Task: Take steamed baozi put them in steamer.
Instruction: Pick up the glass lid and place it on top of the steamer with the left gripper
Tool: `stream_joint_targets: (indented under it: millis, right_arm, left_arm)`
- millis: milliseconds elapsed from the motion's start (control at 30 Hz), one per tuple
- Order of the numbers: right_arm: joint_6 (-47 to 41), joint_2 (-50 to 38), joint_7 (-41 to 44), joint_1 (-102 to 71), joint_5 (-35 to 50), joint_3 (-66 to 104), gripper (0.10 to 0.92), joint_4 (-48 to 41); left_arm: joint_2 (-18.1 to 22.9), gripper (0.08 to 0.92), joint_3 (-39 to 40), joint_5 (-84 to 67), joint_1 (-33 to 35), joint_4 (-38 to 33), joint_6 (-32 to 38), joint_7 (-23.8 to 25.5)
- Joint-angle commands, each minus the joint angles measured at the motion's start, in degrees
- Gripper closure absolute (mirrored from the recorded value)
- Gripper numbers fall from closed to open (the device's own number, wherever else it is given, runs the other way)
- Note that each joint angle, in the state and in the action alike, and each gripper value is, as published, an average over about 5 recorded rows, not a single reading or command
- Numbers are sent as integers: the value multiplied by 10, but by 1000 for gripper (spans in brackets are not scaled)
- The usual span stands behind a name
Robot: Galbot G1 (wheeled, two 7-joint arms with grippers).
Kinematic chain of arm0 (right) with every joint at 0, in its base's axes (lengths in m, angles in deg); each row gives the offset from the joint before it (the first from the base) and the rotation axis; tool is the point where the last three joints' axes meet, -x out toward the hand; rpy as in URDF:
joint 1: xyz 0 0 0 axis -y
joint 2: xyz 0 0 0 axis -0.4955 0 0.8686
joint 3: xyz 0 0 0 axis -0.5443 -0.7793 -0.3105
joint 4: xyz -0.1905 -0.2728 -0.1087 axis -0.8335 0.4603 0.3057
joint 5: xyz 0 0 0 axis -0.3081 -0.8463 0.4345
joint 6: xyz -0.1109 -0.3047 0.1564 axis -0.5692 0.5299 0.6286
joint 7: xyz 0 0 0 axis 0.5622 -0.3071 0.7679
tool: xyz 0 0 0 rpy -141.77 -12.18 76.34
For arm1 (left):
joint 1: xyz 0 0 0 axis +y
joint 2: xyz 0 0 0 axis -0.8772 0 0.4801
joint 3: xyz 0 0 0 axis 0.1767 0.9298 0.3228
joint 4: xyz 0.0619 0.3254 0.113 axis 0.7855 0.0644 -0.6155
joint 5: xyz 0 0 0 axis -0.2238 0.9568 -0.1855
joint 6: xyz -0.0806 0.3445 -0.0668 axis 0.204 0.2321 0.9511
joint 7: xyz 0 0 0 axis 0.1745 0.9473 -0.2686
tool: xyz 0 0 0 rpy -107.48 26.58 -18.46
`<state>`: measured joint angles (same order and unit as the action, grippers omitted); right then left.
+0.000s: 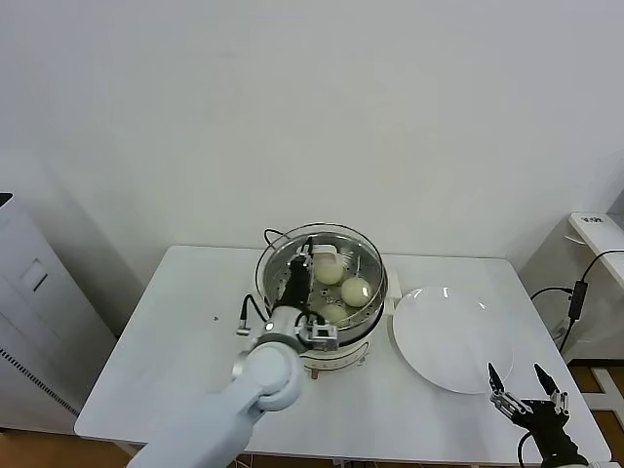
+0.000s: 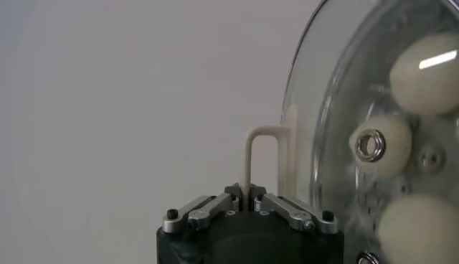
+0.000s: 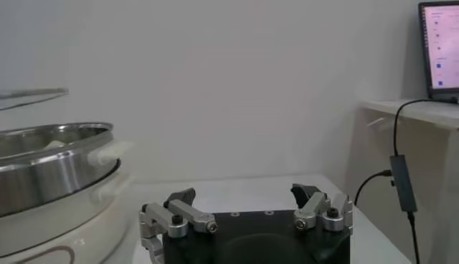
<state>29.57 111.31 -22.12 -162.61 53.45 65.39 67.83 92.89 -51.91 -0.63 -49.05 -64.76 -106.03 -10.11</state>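
The steamer (image 1: 341, 353), a steel basket on a cream pot body, stands mid-table. Three pale baozi (image 1: 329, 269) (image 1: 356, 290) (image 1: 334, 312) lie inside it, seen through the round glass lid (image 1: 366, 244). My left gripper (image 1: 296, 285) is shut on the lid's cream handle (image 2: 262, 154) and holds the lid (image 2: 330, 107) just above the basket rim. The left wrist view shows the baozi (image 2: 427, 72) through the glass. In the right wrist view the lid edge (image 3: 32, 97) hangs apart from the steamer (image 3: 50, 165). My right gripper (image 1: 528, 392) is open and empty at the table's front right.
A flat white plate (image 1: 453, 336) lies right of the steamer, with nothing on it. A black cable (image 1: 273, 234) runs behind the steamer. A white side table with cables (image 1: 585, 263) stands off the right edge. A grey cabinet (image 1: 29, 312) is at far left.
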Motion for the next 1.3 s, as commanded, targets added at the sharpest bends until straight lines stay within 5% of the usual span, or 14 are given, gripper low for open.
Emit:
stream_joint_targets:
  millis: [33,1300]
  right_arm:
    - [0,1,2,0,0,1,203,-3]
    - [11,1,9,3,4,2,203,-4]
  left_arm:
    - [35,873,56,32,-48,70,-22,6]
    - [34,873,44,25,-25,79,-40,1]
